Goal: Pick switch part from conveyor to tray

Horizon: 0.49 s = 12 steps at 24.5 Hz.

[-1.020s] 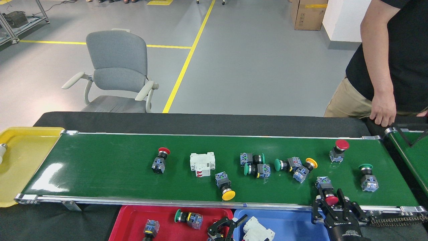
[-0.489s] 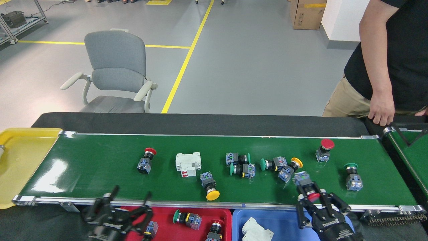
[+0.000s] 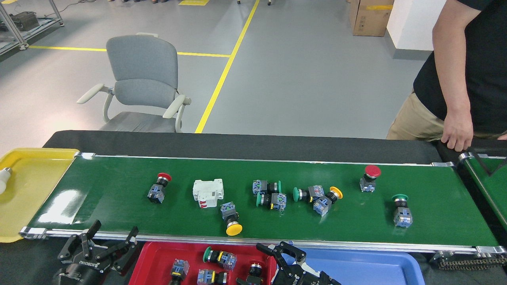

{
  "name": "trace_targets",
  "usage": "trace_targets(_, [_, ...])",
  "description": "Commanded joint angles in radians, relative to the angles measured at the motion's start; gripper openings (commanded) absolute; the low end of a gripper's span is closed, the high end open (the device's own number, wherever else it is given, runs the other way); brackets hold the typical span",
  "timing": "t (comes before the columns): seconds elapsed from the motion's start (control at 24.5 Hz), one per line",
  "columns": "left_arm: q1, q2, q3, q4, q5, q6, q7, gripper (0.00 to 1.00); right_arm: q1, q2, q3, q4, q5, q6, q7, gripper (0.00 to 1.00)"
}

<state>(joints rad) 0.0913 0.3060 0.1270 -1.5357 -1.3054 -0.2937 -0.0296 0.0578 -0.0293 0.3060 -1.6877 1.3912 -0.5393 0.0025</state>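
The conveyor (image 3: 119, 206) carries several switch parts: a red-capped one (image 3: 159, 188), a white breaker (image 3: 208, 192), a yellow-capped one (image 3: 231, 219), green and yellow ones near the middle (image 3: 269, 194), a red one (image 3: 369, 179) and a green one (image 3: 401, 209). Below the front rail, my left gripper (image 3: 109, 241) is open and empty, left of the red tray (image 3: 158, 253). My right gripper (image 3: 282, 253) hangs low where the red tray meets the blue tray (image 3: 376, 265). Its jaws are spread open and hold nothing. More switch parts (image 3: 220, 257) lie in the red tray.
A yellow tray (image 3: 35, 178) with a white object sits at the belt's left end. A person stands at the far right with a hand (image 3: 457, 136) on the table edge. A narrower green belt (image 3: 489, 186) angles off at right. A grey chair (image 3: 142, 83) stands behind.
The parts on the belt have drifted left. My right gripper, which was shut on a red-capped switch at the belt's front edge, has moved left and up over the trays. That switch now lies in the red tray.
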Motion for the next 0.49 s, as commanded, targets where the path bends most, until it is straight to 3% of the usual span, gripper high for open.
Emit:
trace_targets(0.0, [-0.028,0.022,0.002,0.031,0.018,-0.024,0.002,1.00,0.057,0.025,-0.091,-0.036,-0.014,0.174,-0.010,0.99])
trace_targets(0.08, [-0.070,0.027,0.002,0.094,0.020,-0.025,0.002,1.00,0.117,0.072,-0.166,-0.047,-0.018,0.341,-0.027,0.99])
trace_targets(0.16, [-0.120,0.031,0.000,0.164,0.018,-0.024,0.008,1.00,0.166,0.077,-0.254,-0.046,-0.028,0.436,-0.093,0.99])
trace_targets(0.29, [-0.202,0.033,-0.001,0.270,0.015,-0.021,0.011,1.00,0.218,0.078,-0.360,-0.043,-0.066,0.479,-0.133,0.99])
trace_targets(0.45, [-0.315,0.035,-0.024,0.431,0.012,-0.018,0.013,1.00,0.186,0.072,-0.398,-0.001,-0.074,0.527,-0.119,0.99])
